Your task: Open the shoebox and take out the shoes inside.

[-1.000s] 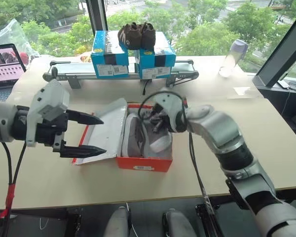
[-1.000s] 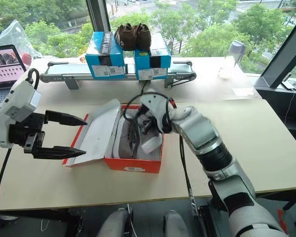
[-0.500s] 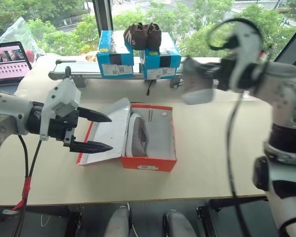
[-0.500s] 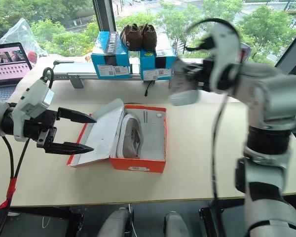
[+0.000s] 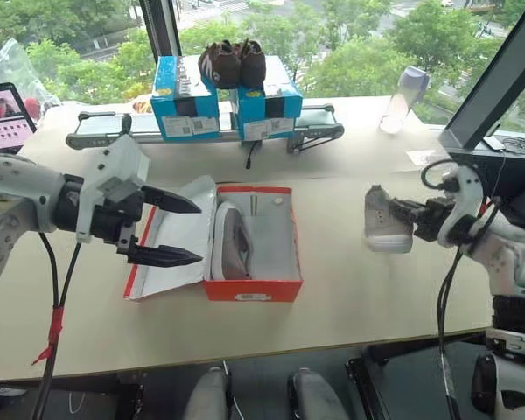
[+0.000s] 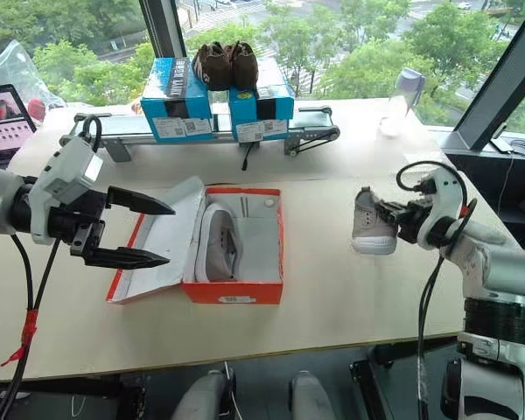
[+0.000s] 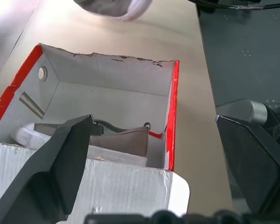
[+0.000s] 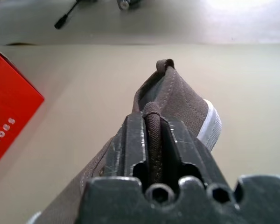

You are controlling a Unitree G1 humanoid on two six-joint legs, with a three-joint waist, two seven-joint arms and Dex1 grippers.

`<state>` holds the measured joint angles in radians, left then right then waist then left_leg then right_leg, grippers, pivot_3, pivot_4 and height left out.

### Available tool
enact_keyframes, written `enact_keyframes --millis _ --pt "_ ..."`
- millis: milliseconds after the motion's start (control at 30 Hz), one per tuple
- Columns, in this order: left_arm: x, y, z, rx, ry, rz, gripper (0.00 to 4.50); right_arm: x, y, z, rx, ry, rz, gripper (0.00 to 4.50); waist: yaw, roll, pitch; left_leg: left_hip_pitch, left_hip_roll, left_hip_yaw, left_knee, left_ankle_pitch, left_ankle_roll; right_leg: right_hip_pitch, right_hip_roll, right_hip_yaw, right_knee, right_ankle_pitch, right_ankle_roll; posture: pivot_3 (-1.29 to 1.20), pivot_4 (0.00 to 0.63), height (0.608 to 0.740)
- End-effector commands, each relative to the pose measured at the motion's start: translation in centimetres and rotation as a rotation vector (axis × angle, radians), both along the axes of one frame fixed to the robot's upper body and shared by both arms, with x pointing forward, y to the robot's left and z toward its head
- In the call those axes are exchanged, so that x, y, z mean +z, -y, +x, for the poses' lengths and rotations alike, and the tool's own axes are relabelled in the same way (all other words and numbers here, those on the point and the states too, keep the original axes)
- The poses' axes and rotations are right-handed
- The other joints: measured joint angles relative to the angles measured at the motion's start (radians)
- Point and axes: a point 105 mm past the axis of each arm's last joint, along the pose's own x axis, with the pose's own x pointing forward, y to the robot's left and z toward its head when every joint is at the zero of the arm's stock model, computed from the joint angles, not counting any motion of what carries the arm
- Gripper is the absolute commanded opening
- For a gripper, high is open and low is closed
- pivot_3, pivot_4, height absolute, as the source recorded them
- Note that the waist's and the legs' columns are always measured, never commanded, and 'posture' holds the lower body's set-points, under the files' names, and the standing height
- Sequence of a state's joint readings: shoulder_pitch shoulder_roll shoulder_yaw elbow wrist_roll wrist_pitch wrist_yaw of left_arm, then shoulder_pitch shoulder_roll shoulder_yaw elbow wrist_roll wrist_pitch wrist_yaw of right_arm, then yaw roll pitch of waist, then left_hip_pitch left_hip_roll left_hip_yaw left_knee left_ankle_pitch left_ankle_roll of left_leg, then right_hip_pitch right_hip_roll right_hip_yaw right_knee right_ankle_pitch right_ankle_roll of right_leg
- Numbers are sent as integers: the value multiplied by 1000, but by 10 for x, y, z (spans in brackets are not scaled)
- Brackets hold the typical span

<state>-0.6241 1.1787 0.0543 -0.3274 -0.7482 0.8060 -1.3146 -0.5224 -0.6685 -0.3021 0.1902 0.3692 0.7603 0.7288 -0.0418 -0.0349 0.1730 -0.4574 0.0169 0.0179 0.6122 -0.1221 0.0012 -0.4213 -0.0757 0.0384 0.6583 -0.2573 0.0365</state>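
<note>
The red shoebox (image 5: 252, 249) lies open on the table (image 5: 350, 297), its lid (image 5: 173, 236) folded flat toward nine o'clock so that the inside is free to reach. One grey shoe (image 5: 231, 241) remains inside, lying on its side against the lid-side wall. The left gripper (image 5: 182, 229) hovers over the lid with its fingers spread wide and empty, placed, it appears, to steady the lid or to reach for the shoe still in the box. The right gripper (image 6: 390, 219), at three o'clock of the box and well apart from it, has its fingers closed on the edge of the second shoe (image 6: 369, 222), held toe down just above the table, apparently ready to be set down clear of the box. Compared with the frame a second earlier, the right gripper has left the box, carrying this shoe out to the right and lower; the left gripper has hardly moved.
</note>
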Motion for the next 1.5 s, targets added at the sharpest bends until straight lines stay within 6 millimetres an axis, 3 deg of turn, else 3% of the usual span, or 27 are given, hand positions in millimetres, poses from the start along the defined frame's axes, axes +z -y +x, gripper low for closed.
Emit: enact_keyframes --millis 33,133,267,333,400,467,600,767,1000,1167,1333,1500 --pt "10 0 -1 -6 43 6 4500 23 9 -1 -4 85 -101 2114 0 0 0 0 0 0 0 0 0 0 0 0 0 0 0 0 150 740" --pt "9 -1 -2 -2 43 8 4500 50 7 0 2 142 -161 3148 0 0 0 0 0 0 0 0 0 0 0 0 0 0 0 0 150 740" --pt "9 -3 -3 6 44 16 4500 95 -15 4 20 232 -168 4400 -7 0 0 1 1 1 0 0 0 -1 1 2 0 0 0 0 150 740" --pt "9 -6 -3 19 46 21 4500 115 -64 4 122 224 -60 4400 -11 0 0 2 2 2 0 0 0 -1 1 2 1 0 0 0 150 740" --pt "9 -8 -2 34 51 28 4500 120 -106 -3 228 172 37 4400 -15 0 0 2 3 2 0 0 0 -1 2 3 1 0 0 0 150 740" --pt "8 -13 1 61 56 46 4500 107 -153 -13 334 33 78 4400 -16 0 0 2 4 1 0 0 0 -1 4 3 2 0 -1 0 150 740" --pt "6 -18 1 89 58 59 4500 83 -199 -29 461 -153 131 4400 3 0 0 1 2 1 0 0 0 -2 2 2 4 0 -1 0 150 740" --pt "5 -19 -1 102 59 60 4500 56 -211 -33 480 -246 87 4400 31 -1 -1 -3 0 0 2 0 0 -1 -1 1 0 1 1 0 150 740" --pt "3 -20 -4 118 59 55 4500 22 -225 -39 506 -364 41 4400 14 -2 -1 -2 1 0 2 0 0 -2 1 2 0 2 1 0 150 740" --pt "3 -20 -5 125 61 51 4500 10 -232 -33 492 -400 32 4400 2 -2 -1 -2 1 0 2 0 0 -1 1 2 0 2 1 0 150 740" --pt "1 -26 -8 154 54 61 4500 13 -235 -24 481 -378 16 4400 2 -2 -1 -2 1 0 2 0 0 -1 1 2 0 2 1 0 150 740" --pt "-1 -26 -11 164 55 59 4500 -4 -242 -19 474 -398 -11 4400 1 -2 -1 -2 1 0 1 0 0 -1 1 2 0 2 1 0 150 740"
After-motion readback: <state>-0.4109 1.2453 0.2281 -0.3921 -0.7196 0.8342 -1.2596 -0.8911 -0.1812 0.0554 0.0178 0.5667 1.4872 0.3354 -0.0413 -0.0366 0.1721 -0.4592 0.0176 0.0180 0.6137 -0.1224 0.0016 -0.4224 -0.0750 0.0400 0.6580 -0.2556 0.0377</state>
